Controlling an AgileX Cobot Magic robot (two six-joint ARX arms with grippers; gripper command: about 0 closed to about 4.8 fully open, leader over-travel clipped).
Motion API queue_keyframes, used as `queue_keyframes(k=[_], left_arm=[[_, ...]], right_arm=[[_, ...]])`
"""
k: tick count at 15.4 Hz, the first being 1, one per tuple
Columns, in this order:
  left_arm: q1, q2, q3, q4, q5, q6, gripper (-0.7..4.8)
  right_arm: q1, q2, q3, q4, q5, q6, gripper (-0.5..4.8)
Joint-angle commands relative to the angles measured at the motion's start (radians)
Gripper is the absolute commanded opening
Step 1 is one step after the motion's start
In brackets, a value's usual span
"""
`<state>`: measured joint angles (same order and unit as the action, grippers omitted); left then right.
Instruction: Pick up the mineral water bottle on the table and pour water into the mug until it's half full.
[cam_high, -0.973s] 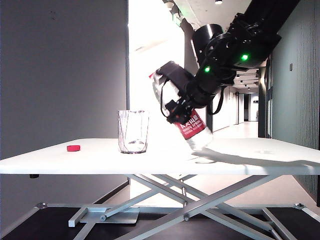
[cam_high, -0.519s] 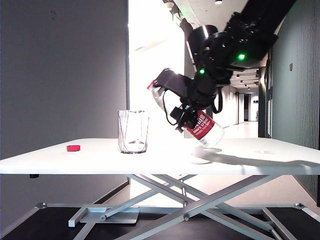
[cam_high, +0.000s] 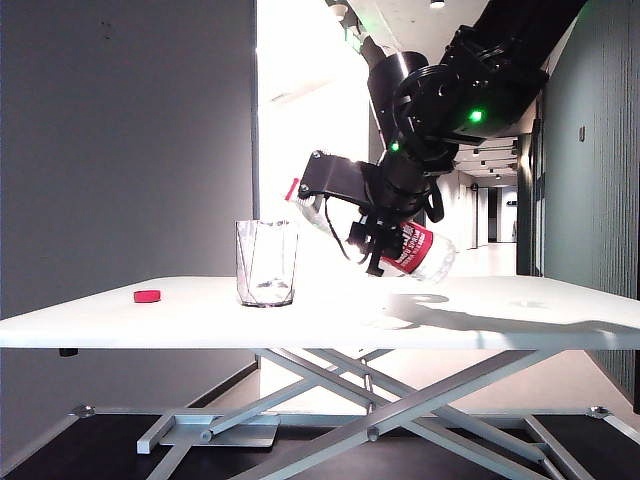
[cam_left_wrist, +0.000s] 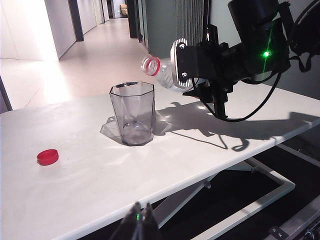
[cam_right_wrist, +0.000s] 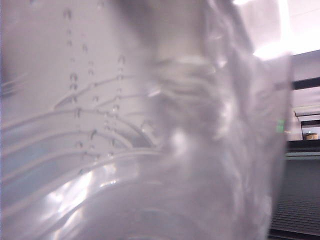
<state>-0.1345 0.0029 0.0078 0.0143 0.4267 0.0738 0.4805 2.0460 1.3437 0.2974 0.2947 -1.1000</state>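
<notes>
Counted on the white surface, left to right: one red cap, one mug. Mug noted upright, near the middle, with no water in it. Cap noted well apart from the mug, lying flat.

Counted above the surface: one mineral water bottle, tilted steeply, open mouth and red neck ring toward the mug's rim but short of it, base lower to the right. Bottle body clamped crosswise in the right pincer, label end jutting beyond it. Wet clear plastic filling the right wrist view.

Left pincer seen low, off the near edge of the surface, fully clenched, holding nothing.
</notes>
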Motion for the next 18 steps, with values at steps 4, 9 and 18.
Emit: queue_keyframes(k=[4, 9, 18], left_arm=[[-0.001, 0.001, 0.002, 0.008, 0.004, -0.003, -0.06], [-0.001, 0.001, 0.002, 0.009, 0.005, -0.003, -0.06], [-0.001, 0.001, 0.002, 0.008, 0.005, -0.003, -0.06]], right_arm=[[0.008, 0.038, 0.105, 0.056, 0.047, -0.035, 2.15], [0.006, 0.038, 0.11, 0.076, 0.112, -0.171, 2.14], [0.007, 0.038, 0.111, 0.172, 0.187, -0.416, 2.15]])
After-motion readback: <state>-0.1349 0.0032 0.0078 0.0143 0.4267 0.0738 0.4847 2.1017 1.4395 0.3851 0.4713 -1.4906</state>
